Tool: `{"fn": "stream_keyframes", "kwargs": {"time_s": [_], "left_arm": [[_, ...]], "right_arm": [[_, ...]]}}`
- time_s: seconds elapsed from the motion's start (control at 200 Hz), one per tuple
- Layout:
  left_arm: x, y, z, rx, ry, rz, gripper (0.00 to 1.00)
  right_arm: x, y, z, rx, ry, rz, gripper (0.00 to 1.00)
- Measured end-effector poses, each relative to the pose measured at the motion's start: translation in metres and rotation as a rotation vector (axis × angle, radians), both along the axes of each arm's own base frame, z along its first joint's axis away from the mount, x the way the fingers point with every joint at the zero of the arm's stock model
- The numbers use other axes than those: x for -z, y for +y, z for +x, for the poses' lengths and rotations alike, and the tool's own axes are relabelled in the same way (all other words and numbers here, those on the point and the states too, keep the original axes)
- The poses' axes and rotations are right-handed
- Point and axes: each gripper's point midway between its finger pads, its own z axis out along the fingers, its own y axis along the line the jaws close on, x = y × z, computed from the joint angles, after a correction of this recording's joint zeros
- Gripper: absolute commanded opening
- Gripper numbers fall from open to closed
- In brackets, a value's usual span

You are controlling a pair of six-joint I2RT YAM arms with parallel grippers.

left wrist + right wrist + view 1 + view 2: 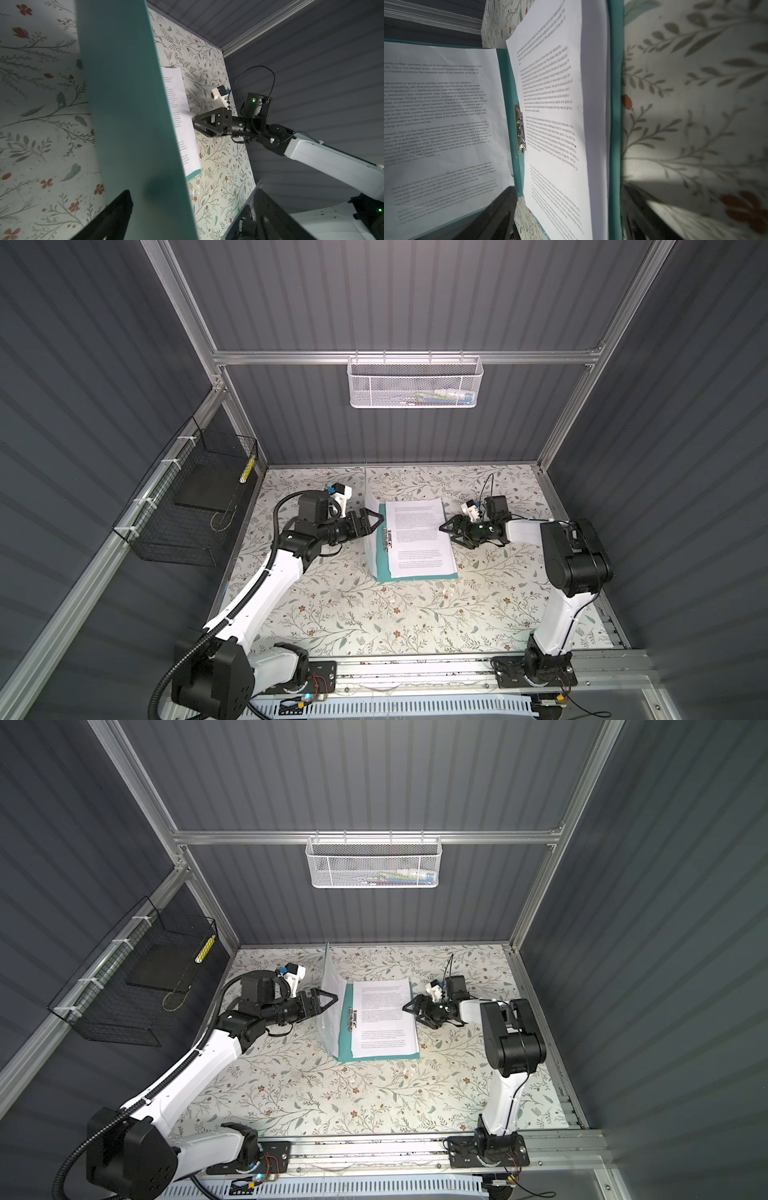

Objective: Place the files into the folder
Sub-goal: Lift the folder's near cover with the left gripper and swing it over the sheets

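Note:
The teal folder (380,569) (345,1048) lies open mid-table, its front cover (332,1006) (124,104) standing nearly upright on the left. The files (417,531) (382,1015) (554,104), white sheets of printed text, rest on the flat back cover beside the metal clip (387,538) (520,128). Another printed sheet (440,116) lies against the raised cover's inner face. My left gripper (380,516) (187,207) is open, its jaws standing wide on either side of the cover. At the sheets' right edge my right gripper (442,526) (568,187) is open, gripping nothing.
A black wire basket (195,506) holding a dark grey slab (203,489) hangs on the left wall. On the back rail hangs a white mesh basket (413,381). The floral table (353,614) stretches toward the front rail, where both arm bases stand.

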Motion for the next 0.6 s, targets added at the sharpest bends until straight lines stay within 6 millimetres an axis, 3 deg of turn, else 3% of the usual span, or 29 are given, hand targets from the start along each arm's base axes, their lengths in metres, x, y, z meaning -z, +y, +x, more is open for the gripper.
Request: {"fn": "stream_keyframes", "kwargs": {"time_s": [0.185,0.29,0.595], "left_arm": [[-0.018,-0.04,-0.004,0.06,-0.039,0.016,0.93],[-0.017,-0.058,-0.006,0.086,-0.038,0.025,0.93],[0.043,-0.114,0.005,0.16,0.056,0.098,0.92]], "right_arm": [[0.0,0.001,-0.002,0.003,-0.017,0.018,0.8],[0.0,0.001,-0.005,0.009,-0.025,0.03,0.8],[-0.001,-0.014,-0.026,0.103,-0.02,-0.038,0.8]]}}
